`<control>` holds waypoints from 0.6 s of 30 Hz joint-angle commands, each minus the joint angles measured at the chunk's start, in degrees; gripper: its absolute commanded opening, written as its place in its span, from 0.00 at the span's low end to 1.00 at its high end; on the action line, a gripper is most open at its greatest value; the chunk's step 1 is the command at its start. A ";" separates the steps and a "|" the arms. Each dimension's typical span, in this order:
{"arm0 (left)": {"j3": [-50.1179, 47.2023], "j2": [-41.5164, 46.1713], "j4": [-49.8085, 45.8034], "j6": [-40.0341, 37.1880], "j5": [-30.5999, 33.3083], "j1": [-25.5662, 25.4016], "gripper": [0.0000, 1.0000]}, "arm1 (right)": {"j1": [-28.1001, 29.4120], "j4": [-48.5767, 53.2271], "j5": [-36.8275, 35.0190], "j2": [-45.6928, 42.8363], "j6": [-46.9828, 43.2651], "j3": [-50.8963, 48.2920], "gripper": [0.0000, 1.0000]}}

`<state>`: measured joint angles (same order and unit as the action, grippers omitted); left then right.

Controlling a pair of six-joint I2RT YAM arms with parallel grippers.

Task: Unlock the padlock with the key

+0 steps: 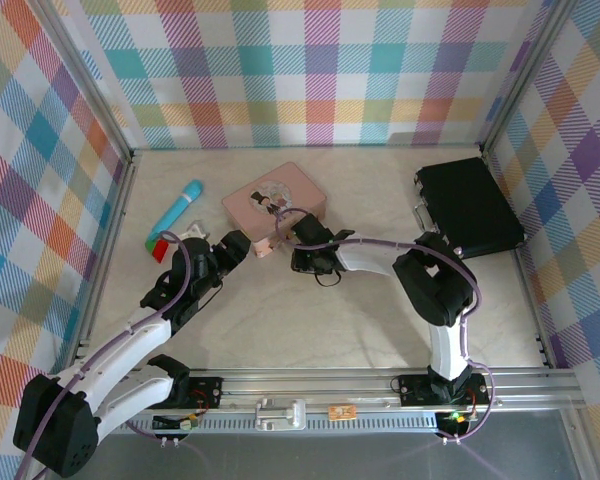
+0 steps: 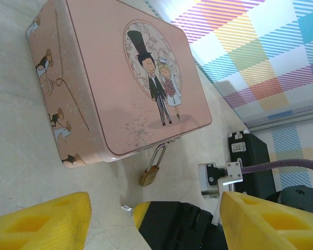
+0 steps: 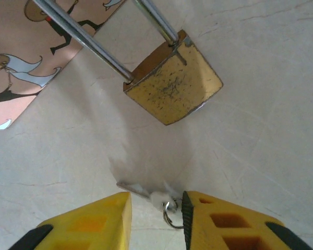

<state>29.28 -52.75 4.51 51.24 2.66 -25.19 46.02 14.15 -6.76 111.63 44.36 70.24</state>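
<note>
Padlock (image 3: 172, 86), one, brass, hung at the front edge of the one pink tin (image 2: 141, 83). One key (image 3: 146, 192) sat just off that edge, on the table at the tips of the right gripper (image 3: 156, 219), jaws still part open. Left gripper (image 2: 154, 208) faced the tin, jaws wide and empty.

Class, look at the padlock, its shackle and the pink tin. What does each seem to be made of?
Padlock: looks like brass, a dull yellow metal, scuffed and speckled with dark marks.
Shackle: probably steel, silvery and shiny, with bright streaks along the bar.
Tin: likely thin painted sheet metal, smooth pink with a printed wedding couple and rounded rim; plastic cannot be ruled out.
</note>
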 commanded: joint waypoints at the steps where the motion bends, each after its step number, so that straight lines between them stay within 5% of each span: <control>1: -0.80 0.45 -0.30 -0.01 0.68 0.45 0.66 | 0.89 4.02 -3.42 1.66 0.62 1.39 0.33; 9: -0.27 -0.44 0.45 -0.18 0.21 0.41 0.67 | 2.18 7.51 -5.65 4.10 -0.94 3.56 0.30; 15: -0.61 -0.63 1.01 0.03 0.01 0.41 0.67 | 2.41 6.32 -6.43 3.93 -0.05 1.66 0.03; 18: -0.76 -0.85 1.24 0.16 -0.51 0.41 0.67 | 2.41 5.18 -6.84 2.93 -0.85 0.85 0.00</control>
<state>29.28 -53.28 4.64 51.24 2.59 -25.19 48.03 16.45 -12.95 113.62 44.14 73.32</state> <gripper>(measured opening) 0.667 0.050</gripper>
